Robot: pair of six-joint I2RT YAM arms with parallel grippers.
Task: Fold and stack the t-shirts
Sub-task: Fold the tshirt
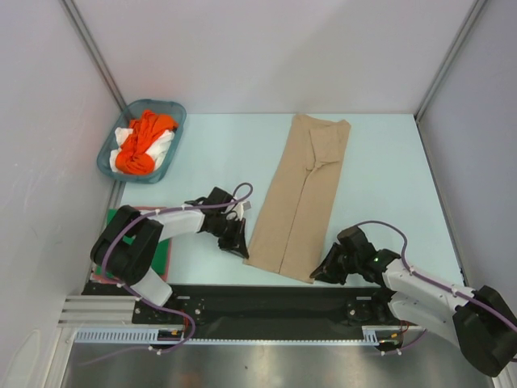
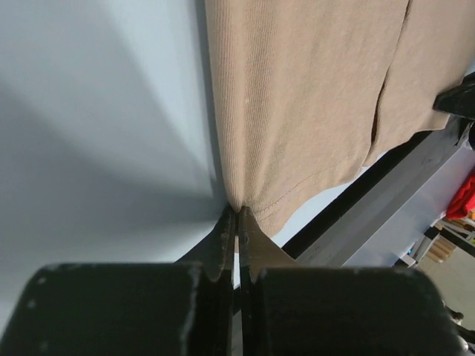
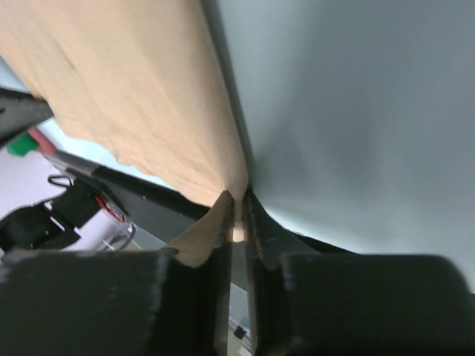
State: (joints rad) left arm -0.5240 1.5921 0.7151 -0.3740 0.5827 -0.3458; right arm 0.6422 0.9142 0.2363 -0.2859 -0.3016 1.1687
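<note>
"Tan shirt (image 1: 300,198): where is it found?"

"It is spread on the table (image 1: 380,162) as a long narrow strip, folded lengthwise. It runs from the table's far edge to its near edge and is slanted a little leftward toward the near end. A fold line is seen along its length."

"How is the left gripper (image 1: 241,247) set?"

"It is lowered to the table near the near edge, at the strip's near left corner. In the wrist view its fingers (image 2: 256,248) are closed to a thin slit, and the hem corner is pinched between them."

"And the right gripper (image 1: 317,275)?"

"It is also placed at the table's near edge, at the strip's near right corner. Its fingers (image 3: 261,233) are drawn almost together, and a tip of tan cloth is clamped in the gap."

"What else is noted on the table?"

"A basket (image 1: 174,108) is set in the table's far left corner. An orange shirt (image 1: 139,147) is bundled in it, with a white shirt (image 1: 165,147) under and beside it. A green shirt (image 1: 161,252) is laid flat at the table's near left edge and is partly covered by the left arm."
</note>
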